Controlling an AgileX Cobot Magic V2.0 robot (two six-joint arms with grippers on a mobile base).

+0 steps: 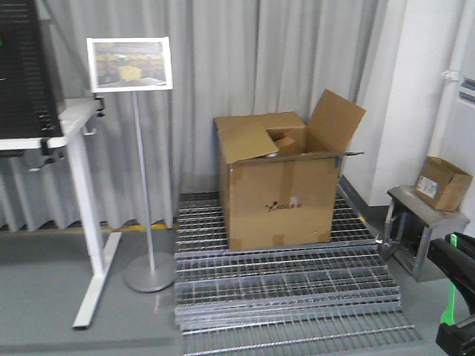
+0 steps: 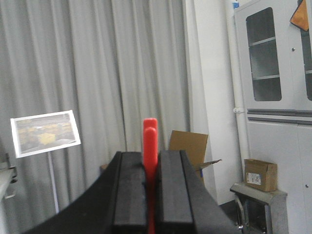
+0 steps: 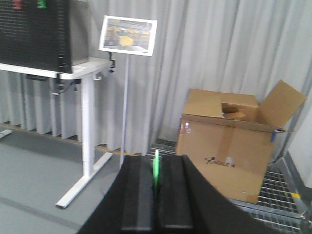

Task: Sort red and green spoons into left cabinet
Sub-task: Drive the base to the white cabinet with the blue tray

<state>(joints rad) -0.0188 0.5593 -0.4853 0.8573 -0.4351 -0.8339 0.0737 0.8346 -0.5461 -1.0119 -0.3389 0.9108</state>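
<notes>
Clamping the red spoon (image 2: 150, 131), the left gripper (image 2: 150, 154) has its jaws closed against it; the spoon projects beyond the fingertips. The right gripper (image 3: 156, 159) pinches the green spoon (image 3: 156, 166) likewise, with a cardboard box (image 3: 229, 146) ahead of it.

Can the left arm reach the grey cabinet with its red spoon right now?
Probably not yet. The left gripper holds the red spoon, but the grey cabinet stands far off, its doors apparently shut.
</notes>
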